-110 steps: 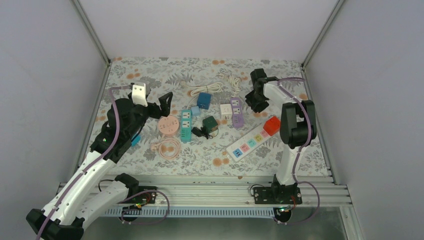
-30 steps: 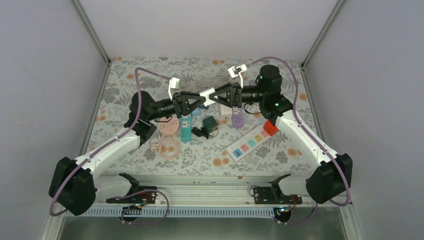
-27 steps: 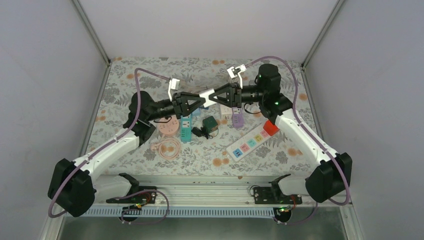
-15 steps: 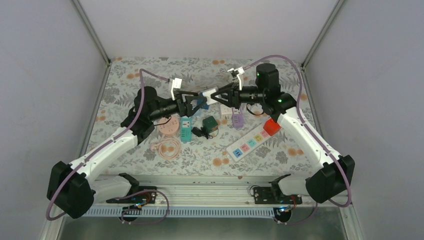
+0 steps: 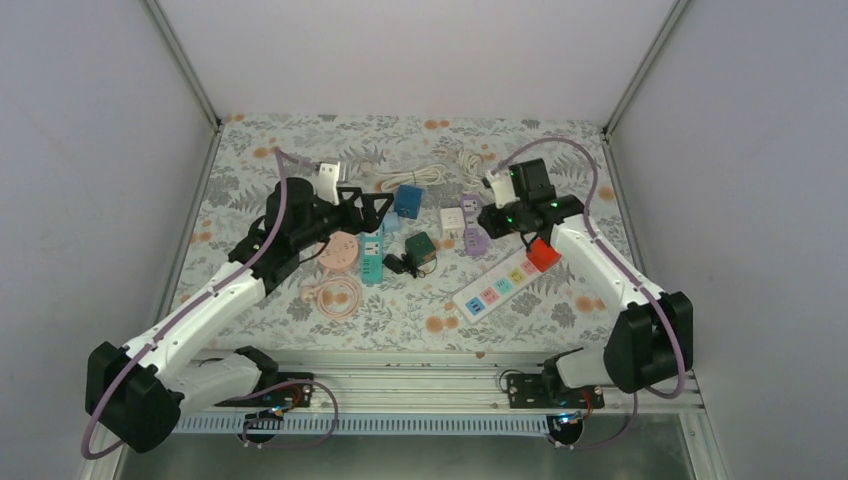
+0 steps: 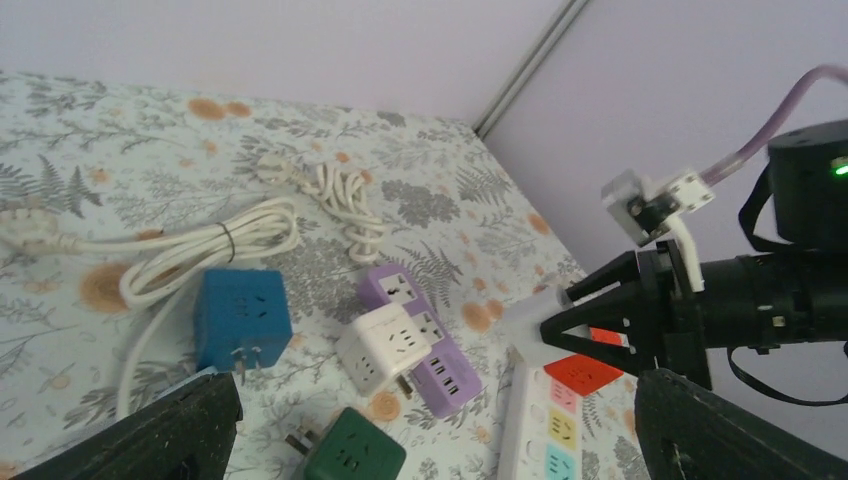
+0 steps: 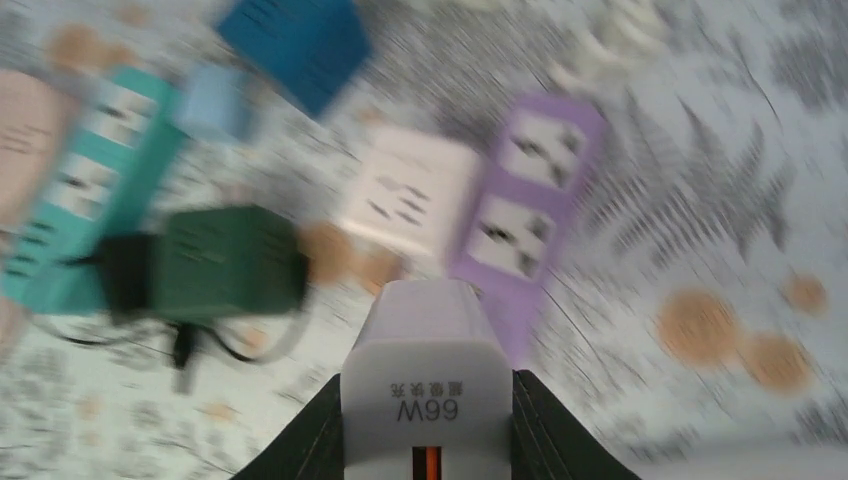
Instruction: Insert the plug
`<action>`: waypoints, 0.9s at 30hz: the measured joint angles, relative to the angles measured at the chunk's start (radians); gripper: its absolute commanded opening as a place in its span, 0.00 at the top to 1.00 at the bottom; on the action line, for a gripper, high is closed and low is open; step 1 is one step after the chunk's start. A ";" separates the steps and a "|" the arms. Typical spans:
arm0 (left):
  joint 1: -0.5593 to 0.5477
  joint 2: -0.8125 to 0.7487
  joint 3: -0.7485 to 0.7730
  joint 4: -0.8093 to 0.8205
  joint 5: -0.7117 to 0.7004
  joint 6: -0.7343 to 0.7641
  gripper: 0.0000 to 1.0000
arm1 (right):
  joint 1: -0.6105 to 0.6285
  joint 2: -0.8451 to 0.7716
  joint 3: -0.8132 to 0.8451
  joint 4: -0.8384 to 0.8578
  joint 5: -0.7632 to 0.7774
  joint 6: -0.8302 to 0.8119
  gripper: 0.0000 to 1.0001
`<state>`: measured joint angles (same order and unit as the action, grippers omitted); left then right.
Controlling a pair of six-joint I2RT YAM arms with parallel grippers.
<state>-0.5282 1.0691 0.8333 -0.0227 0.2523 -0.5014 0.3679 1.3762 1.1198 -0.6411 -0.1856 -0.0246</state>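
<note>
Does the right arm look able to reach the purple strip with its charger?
Probably yes: the right gripper, shut on the charger, hovers near the purple strip, which lies face up with nothing covering it.

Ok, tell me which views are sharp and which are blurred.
Top external: sharp, evenly lit, shadows soft. Left wrist: the blue cube and purple strip are clear, while the bottom corners are dark and soft. Right wrist: heavy motion blur over the background; only the held white charger is crisp, its 66W print legible.
</note>
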 measured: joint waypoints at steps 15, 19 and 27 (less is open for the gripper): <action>0.015 -0.125 0.091 -0.195 -0.097 0.120 0.00 | -0.134 0.054 -0.103 -0.118 0.042 -0.121 0.92; 0.023 -0.139 0.087 -0.204 -0.111 0.145 0.00 | -0.135 0.068 -0.098 -0.162 0.042 -0.165 0.96; 0.028 -0.138 0.042 -0.221 -0.105 0.185 0.00 | -0.136 -0.082 -0.225 -0.195 0.082 -0.255 0.97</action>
<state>-0.5003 0.9314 0.8753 -0.2440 0.1474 -0.3161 0.2321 1.2938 0.8951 -0.8356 -0.1032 -0.2794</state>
